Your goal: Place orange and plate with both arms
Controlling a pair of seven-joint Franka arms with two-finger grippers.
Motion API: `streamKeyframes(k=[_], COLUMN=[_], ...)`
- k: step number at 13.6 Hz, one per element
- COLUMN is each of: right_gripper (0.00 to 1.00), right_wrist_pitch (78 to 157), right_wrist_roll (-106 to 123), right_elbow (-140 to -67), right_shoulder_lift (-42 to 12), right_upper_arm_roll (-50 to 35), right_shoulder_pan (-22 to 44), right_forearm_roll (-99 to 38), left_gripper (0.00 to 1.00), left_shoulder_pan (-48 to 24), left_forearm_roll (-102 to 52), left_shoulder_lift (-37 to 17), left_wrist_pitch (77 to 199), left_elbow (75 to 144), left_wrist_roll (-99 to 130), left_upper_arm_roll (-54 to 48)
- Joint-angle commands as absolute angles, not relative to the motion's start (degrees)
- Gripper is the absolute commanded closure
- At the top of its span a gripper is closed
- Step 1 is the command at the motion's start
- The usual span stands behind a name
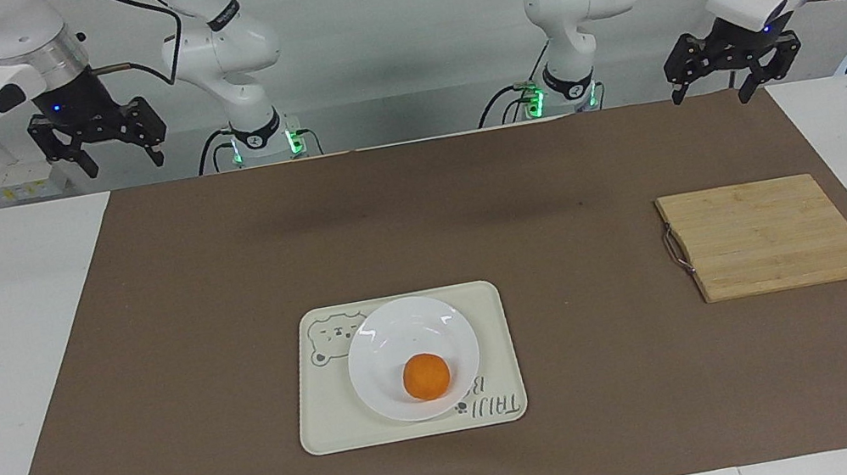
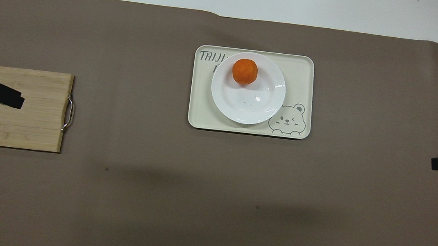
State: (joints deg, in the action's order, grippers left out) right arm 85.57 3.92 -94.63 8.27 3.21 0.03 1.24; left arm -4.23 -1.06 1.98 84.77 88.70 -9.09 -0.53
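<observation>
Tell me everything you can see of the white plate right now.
The plate is round, glossy white and shallow with a raised rim, ceramic by its look. It sits flat and upright on the cream tray, covering part of the tray's lettering and touching the bear drawing. The orange rests in it, off-centre, toward the rim farther from the robots. No end effector is near it; nothing else touches it.

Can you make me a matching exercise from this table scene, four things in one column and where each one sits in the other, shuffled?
Things:
1. orange
2. plate
3. cutting board
4. right gripper

Places:
A. on the cream tray
B. raised, open, at its own arm's end of the table
C. in the plate
D. on the brown mat, toward the left arm's end

Pairs: 1-C, 2-A, 3-D, 4-B
</observation>
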Motion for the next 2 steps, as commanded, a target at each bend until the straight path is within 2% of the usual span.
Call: streamKeyframes(k=[1, 2], right_gripper=[0.00, 0.00], right_wrist_pitch=[86.22, 86.31], right_wrist_roll=[4.57, 4.57], right_elbow=[-96.07, -95.89], right_shoulder_lift=[9.49, 9.41], right_upper_arm_roll=[3.08, 3.16], right_shoulder_pan=[-0.35, -0.53], right_forearm_roll=[1.93, 1.93], left_gripper=[0.00, 0.00], left_shoulder_pan=[-3.78, -3.78], left_forearm_roll=[-0.97, -0.97], left_shoulder_lift=[3.34, 3.25], left_wrist_pitch=[85.08, 85.17], left_elbow=[90.09, 90.09], left_wrist_roll=[-8.79, -8.79], left_upper_arm_roll=[-0.79, -0.79])
